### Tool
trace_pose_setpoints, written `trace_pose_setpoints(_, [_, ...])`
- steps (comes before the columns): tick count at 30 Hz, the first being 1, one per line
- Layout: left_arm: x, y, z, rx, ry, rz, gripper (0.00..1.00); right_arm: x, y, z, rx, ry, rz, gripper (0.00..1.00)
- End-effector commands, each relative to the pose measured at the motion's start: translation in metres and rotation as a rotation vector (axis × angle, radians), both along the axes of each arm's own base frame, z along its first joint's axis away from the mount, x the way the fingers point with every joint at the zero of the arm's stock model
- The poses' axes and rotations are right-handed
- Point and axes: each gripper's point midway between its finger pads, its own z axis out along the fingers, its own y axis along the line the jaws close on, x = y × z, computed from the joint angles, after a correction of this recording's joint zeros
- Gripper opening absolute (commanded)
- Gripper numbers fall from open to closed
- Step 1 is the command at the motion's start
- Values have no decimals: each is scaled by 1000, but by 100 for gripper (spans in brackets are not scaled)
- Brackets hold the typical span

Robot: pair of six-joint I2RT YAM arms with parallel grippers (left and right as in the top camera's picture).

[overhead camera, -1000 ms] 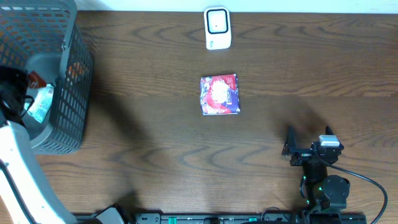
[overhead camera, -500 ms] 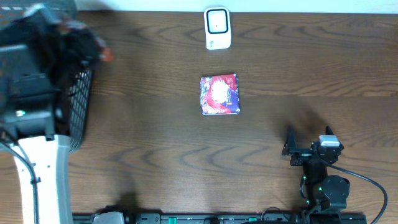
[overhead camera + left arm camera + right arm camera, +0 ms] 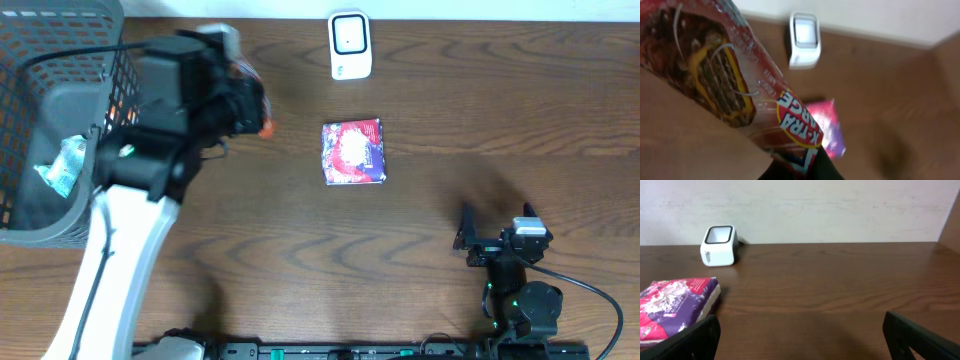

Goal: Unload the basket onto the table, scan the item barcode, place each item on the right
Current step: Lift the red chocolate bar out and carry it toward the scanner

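Over the table just right of the basket [image 3: 60, 60]: a second ago my left arm was down in the basket, and now it's out and swung right. The left gripper [image 3: 799, 169] is pinched tight on a red snack wrapper [image 3: 740, 95], held off the surface with the scanner [image 3: 804, 40] beyond it. The scanner and pouch [image 3: 353, 152] haven't moved. The table [image 3: 450, 100] is dark wood, with a white wall [image 3: 840, 205] behind. The left arm reaches diagonally from the front-left edge. The right gripper [image 3: 497, 228] sits front-right, fingers spread wide, holding nothing.
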Motion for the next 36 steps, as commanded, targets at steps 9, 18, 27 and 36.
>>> trace_pose_setpoints(9, [9,-53,-159,264,352,-265,7,0,0,-1,14,2,-2,99])
trace_pose_setpoints(18, [17,-55,-253,361,522,-272,7,0,0,-1,14,2,-2,99])
trace_pose_setpoints(27, [9,-99,-270,249,532,-386,7,0,0,-1,14,2,-2,99])
trace_pose_setpoints(36, [7,-143,-264,222,447,-429,7,0,0,-1,14,2,-2,99])
